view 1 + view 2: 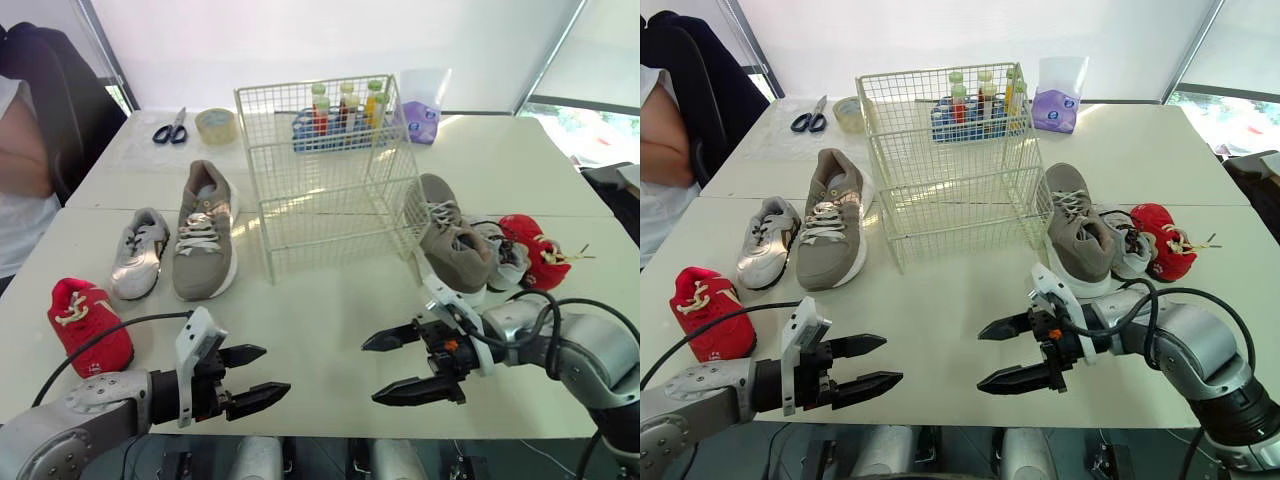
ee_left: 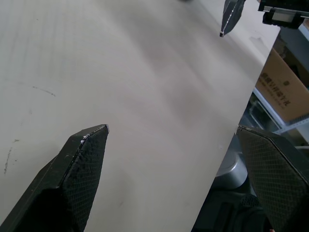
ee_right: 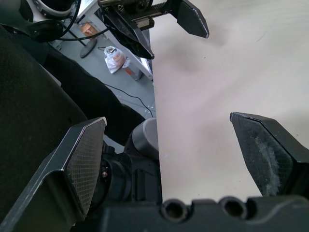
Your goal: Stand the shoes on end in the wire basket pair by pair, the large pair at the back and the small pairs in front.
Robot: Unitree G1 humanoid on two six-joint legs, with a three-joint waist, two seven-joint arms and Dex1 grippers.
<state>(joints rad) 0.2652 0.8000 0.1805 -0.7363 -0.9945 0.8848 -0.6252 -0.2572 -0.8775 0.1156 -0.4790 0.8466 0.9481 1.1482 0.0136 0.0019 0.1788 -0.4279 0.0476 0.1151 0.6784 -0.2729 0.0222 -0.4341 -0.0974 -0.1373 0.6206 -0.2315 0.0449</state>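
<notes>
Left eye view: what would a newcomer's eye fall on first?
The wire basket stands at the centre with no shoes in it. A grey shoe, silver shoe and red shoe lie to its left, their mates to its right. Nearest, the left gripper and right gripper hover open, empty.

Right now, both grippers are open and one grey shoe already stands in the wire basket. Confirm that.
Not quite: the left eye view shows the wire basket empty. The left gripper and right gripper are indeed open.
</notes>
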